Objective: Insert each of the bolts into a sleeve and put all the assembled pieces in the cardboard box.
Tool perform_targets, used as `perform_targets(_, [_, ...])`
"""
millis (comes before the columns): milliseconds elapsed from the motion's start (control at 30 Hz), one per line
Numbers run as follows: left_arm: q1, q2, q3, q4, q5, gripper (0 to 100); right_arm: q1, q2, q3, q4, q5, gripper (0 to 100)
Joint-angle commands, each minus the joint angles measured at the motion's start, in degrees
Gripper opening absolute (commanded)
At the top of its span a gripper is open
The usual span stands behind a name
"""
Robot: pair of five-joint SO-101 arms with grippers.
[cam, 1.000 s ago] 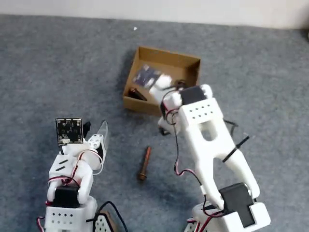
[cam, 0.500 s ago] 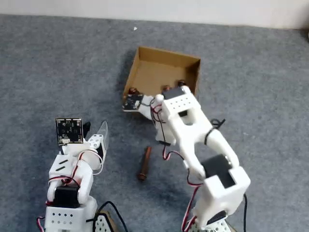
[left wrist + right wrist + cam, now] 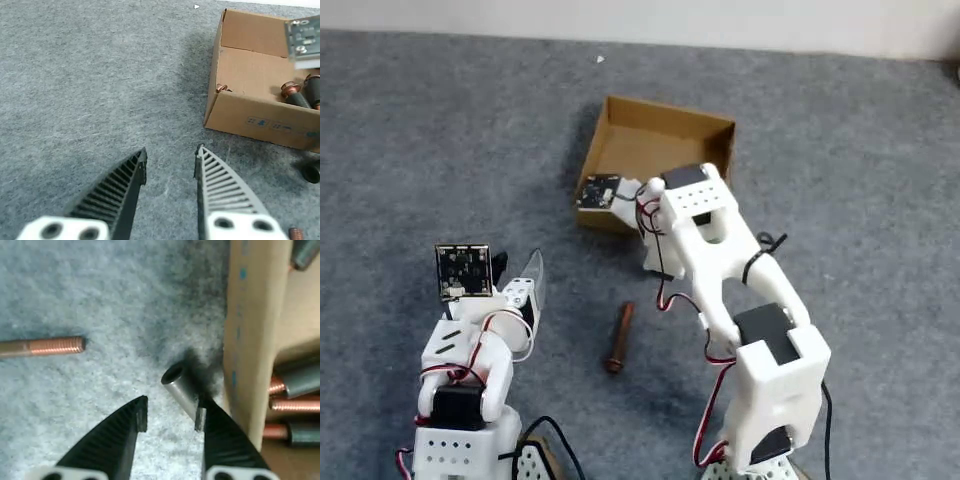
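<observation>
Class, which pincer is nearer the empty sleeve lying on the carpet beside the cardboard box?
Right. The right pincer hangs just above the sleeve; the left pincer is well back, over carpet.

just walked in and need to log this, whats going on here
The right gripper hangs open over a loose sleeve lying on the carpet beside the box. One bolt lies bare on the carpet nearby. Several assembled pieces are already in the box. The left gripper is open above bare carpet, holding nothing.
</observation>
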State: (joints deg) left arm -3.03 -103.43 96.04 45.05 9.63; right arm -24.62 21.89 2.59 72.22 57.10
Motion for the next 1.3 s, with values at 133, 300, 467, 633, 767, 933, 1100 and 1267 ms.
perform_targets(133, [-0.4,0.0,1.2,-0.2,-0.6,18,2.0,2.2,-0.5,-2.9,0.4,15.7])
perform_targets(300, [-0.4,0.0,1.2,-0.2,-0.6,18,3.5,1.0,-2.3,-3.2,0.4,16.0])
perform_targets(467, [-0.4,0.0,1.2,-0.2,-0.6,18,3.6,-2.4,-4.6,-2.9,0.4,20.8])
perform_targets(633, [-0.4,0.0,1.2,-0.2,-0.6,18,3.5,-1.9,-4.5,-3.4,0.4,25.4])
perform_targets(767, [-0.4,0.0,1.2,-0.2,-0.6,18,3.7,2.7,-4.8,-3.4,1.4,25.3])
perform_targets(933, [-0.4,0.0,1.2,-0.2,-0.6,18,3.7,6.5,-4.7,-3.4,3.8,23.6])
perform_targets(1100, [-0.4,0.1,1.2,-0.2,-0.6,18,3.5,6.5,-4.7,-2.9,3.8,5.9])
perform_targets(1267, [-0.4,0.1,1.2,-0.2,-0.6,18,3.5,6.5,-5.1,2.4,3.6,0.5])
